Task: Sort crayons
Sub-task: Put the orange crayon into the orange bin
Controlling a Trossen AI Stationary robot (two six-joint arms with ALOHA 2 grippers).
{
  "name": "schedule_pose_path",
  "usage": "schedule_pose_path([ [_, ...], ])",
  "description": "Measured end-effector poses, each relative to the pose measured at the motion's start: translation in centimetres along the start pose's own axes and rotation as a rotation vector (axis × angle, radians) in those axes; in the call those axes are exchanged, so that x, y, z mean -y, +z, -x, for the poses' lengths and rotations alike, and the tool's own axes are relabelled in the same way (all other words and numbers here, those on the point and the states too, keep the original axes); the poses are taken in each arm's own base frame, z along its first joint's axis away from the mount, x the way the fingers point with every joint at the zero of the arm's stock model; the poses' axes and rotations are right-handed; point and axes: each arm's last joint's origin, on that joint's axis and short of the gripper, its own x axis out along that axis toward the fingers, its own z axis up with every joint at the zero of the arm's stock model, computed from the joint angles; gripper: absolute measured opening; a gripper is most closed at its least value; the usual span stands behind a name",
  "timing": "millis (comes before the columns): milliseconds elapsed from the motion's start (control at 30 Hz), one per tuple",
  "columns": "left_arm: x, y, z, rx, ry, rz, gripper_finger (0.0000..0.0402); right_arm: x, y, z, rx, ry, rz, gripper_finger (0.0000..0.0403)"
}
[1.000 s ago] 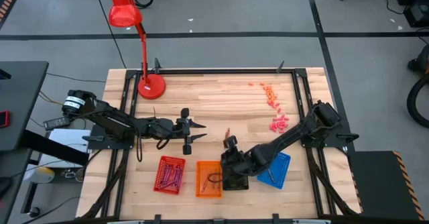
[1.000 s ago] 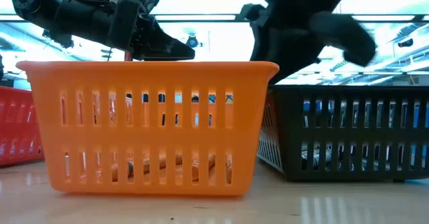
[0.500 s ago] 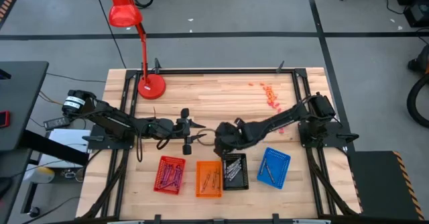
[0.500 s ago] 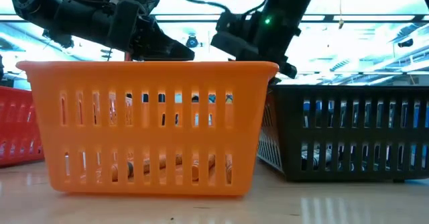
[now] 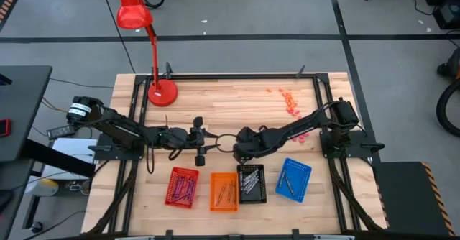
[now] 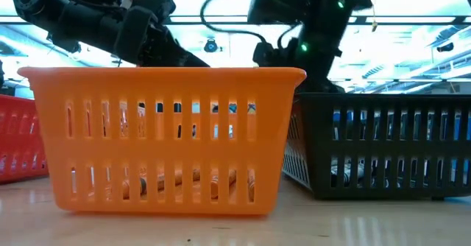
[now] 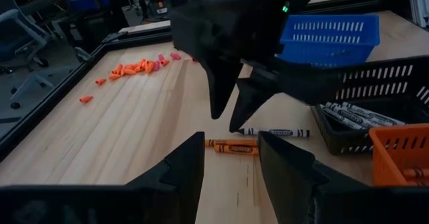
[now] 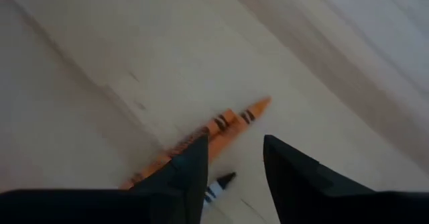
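Note:
Two orange crayons (image 7: 231,145) lie side by side on the bare wood in mid-table, with a white-and-black crayon (image 7: 275,132) flat next to them. The orange pair also shows in the right wrist view (image 8: 218,131). My right gripper (image 5: 237,147) is open and points down just above these crayons, its fingers (image 7: 220,96) clear of them. My left gripper (image 5: 210,144) is open and empty, level, a little to the left of the crayons and facing them. Grey-white crayons (image 7: 355,115) lie in the black tray (image 5: 251,183).
Near the front edge stand, left to right, a red tray (image 5: 181,187), an orange tray (image 5: 223,191), the black tray and a blue tray (image 5: 293,180), each holding crayons. Small pink and orange bits (image 5: 291,105) lie at the far right. A red lamp (image 5: 162,91) stands far left.
My right gripper has left the place over the black tray and gone toward the table's far edge. It now hangs over the loose crayons in mid-table, close in front of my left gripper.

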Motion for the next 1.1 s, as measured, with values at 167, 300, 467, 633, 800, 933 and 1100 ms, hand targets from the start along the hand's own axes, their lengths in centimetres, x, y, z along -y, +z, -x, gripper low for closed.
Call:
schedule_pose_path([
  [167,0.0,-0.1,0.0,-0.005,0.0,0.007,0.0153,0.5,-1.2,-1.4,0.009,0.013,-0.073,0.0153],
  [300,0.0,-0.1,0.0,-0.008,-0.001,0.007,0.0153,0.7,-1.8,-2.2,0.032,0.048,-0.119,0.0154],
  [467,0.0,-0.1,0.0,-0.009,-0.001,0.007,0.0153,0.9,-2.3,-2.7,0.033,0.049,-0.131,0.0154],
  [633,0.0,-0.1,0.0,-0.009,-0.001,0.007,0.0153,1.1,-2.6,-2.9,0.03,0.041,-0.136,0.0154],
  [800,0.0,-0.1,0.0,-0.009,-0.001,0.006,0.0153,1.3,-2.8,-3.1,0.015,0.046,-0.129,0.0151],
  [933,0.0,-0.1,0.0,-0.009,-0.001,0.006,0.0153,1.5,-2.8,-3.2,-0.015,0.06,-0.127,0.014],
  [1100,0.0,-0.1,0.0,-0.009,-0.001,0.006,0.0153,1.7,-3.1,-3.3,-0.03,0.053,-0.116,0.0114],
])
